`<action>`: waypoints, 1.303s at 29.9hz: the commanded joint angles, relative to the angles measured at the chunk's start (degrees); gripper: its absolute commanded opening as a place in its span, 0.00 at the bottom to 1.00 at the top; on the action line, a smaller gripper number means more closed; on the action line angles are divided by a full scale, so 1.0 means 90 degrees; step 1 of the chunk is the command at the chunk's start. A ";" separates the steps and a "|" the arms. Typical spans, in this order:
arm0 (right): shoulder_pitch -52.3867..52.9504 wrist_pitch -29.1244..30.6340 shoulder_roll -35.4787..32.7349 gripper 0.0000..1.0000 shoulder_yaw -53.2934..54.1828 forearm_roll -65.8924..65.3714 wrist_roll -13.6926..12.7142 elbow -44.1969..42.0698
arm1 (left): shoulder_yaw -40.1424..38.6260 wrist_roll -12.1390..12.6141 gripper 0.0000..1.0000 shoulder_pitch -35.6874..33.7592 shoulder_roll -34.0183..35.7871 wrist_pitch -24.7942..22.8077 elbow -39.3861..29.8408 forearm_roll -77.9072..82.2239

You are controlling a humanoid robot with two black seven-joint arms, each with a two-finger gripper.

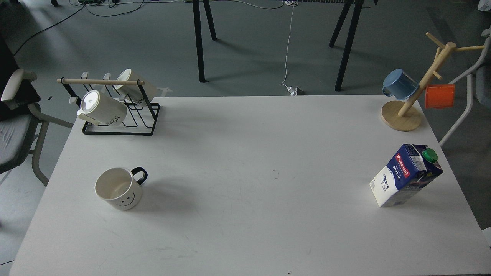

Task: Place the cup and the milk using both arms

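The cup (119, 188), a cream-white mug with a black handle and a smiley face, stands upright on the white table (245, 153) at the front left, handle pointing right. The milk (406, 175), a dark blue and white carton with a green cap and red "Pascual" label, stands at the right side of the table. Neither of my arms nor grippers shows in the head view.
A black wire rack (115, 115) with a wooden bar holds two white "HOME" mugs (101, 108) at the back left. A wooden mug tree (418, 92) with a blue cup (400, 84) and an orange cup (439, 96) stands at the back right. Chairs flank the table.
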 commanded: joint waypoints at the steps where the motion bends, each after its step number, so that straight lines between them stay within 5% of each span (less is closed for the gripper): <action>1: -0.0036 0.0000 0.0056 1.00 -0.0036 0.0000 -0.0009 0.0020 | 0.0821 0.0001 1.00 -0.0056 -0.0187 0.0001 0.0042 0.0010; 11: -0.0124 0.0000 0.0164 1.00 -0.0056 -0.0010 -0.0019 0.0020 | 0.1554 -0.0154 1.00 -0.0251 -0.0363 0.0001 0.0061 0.0137; 16: -0.0154 0.0000 0.0154 1.00 -0.0056 -0.0010 -0.0019 0.0020 | 0.2004 -0.1469 1.00 -0.0379 -0.0393 0.0001 0.0061 0.0312; 31: -0.0271 0.0000 0.0135 1.00 -0.0066 -0.0010 -0.0019 -0.0019 | 0.2044 -0.1469 1.00 -0.0544 -0.0022 0.0001 -0.0085 0.0840; 39: -0.0349 0.0000 0.0144 1.00 -0.0085 -0.0020 -0.0019 -0.0029 | 0.2044 -0.1469 1.00 -0.0818 0.0008 0.0001 -0.1284 0.0879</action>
